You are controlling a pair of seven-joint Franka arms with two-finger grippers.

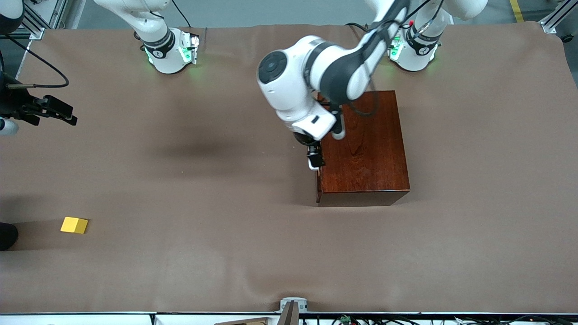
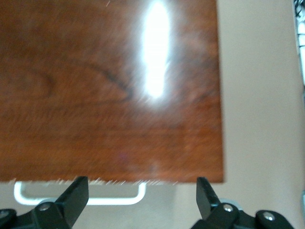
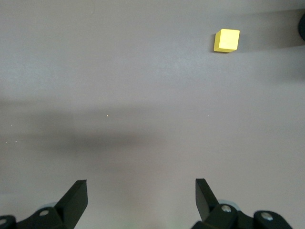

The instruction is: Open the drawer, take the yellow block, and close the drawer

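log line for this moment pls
drawer: shut | block: on table, right arm's end | left gripper: open, over handle | right gripper: open, waiting over table

Both Franka arms wear glossy white shells with dark grey joint bands; green lights glow at their bases, black cables trail along them, and silver screws stud the black fingers (image 2: 76,195).

Glossy mahogany box (image 1: 363,149) toward the left arm's end, drawer shut, white handle (image 2: 81,198) on its face toward the right arm, small yellow block (image 1: 74,225) flat on the table (image 1: 180,180), well apart, nearer the camera, at the right arm's end
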